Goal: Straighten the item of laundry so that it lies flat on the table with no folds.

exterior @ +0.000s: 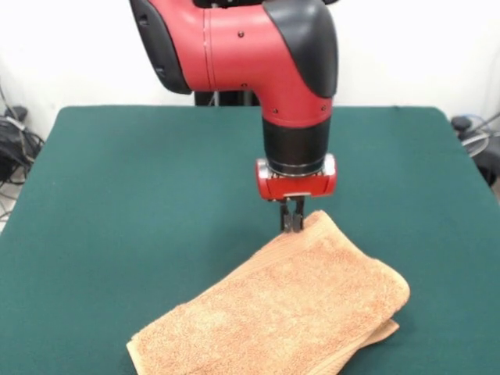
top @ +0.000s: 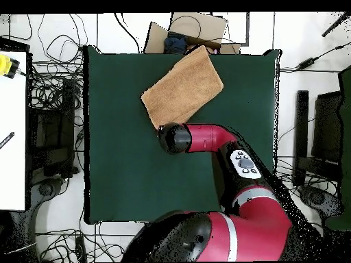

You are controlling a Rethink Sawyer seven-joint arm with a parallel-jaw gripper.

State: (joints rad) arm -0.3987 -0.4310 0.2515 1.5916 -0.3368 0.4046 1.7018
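Folded terry towel (exterior: pixel 281 312) lies diag. on table (exterior: pixel 117 203); gripper (exterior: pixel 292 222) at its far corner, fingers pressed together, maybe pinching edge.

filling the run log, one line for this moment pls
towel: folded, not flat | gripper: fingers shut at towel's far corner | table: towel near front edge

towel (exterior: pixel 289 312): light orange-tan, plain terry | table (exterior: pixel 141 195): dark green | arm (exterior: pixel 258 47): red and black | gripper (exterior: pixel 292 223): dark fingers, red mount
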